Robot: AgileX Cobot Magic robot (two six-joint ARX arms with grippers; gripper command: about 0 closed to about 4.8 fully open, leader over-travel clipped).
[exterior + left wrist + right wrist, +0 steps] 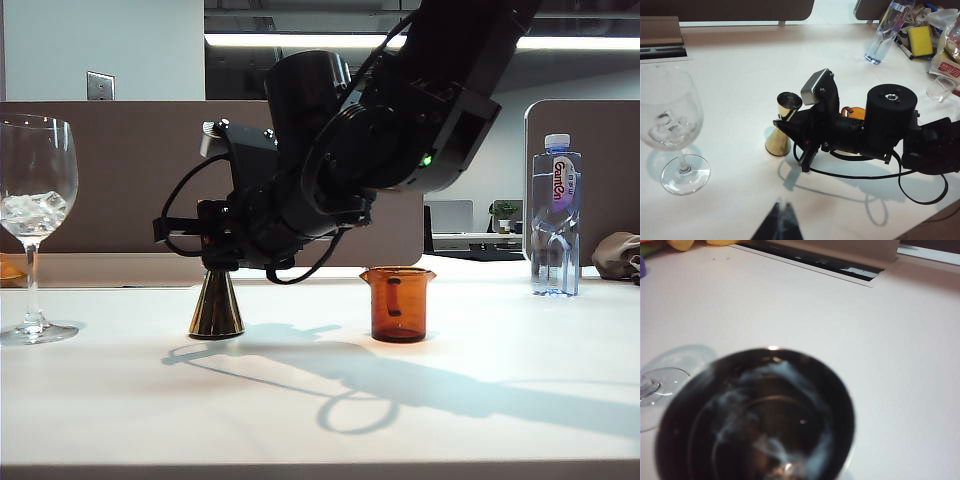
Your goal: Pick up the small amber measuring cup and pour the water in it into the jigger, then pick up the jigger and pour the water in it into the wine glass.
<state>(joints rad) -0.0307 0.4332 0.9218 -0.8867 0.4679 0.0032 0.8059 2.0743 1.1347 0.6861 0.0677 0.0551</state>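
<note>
jigger (216,305) upright, right end effector (790,131) around it

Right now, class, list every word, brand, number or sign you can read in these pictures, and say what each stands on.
"GanCen", roughly, uncertain: label of the clear plastic water bottle at the table's far right.
Dark markings on the small amber glass measuring cup: too blurred to read.
Red-and-white packet by the yellow sponge: print too small to read.
Gold metal jigger and clear stemmed wine glass: no text.

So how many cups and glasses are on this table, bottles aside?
4: wine glass at far left, gold jigger mid-table at the right gripper, amber cup beside it, small clear cup by the red-labelled packet. Left gripper hovers apart. The arm may hide more.
</note>
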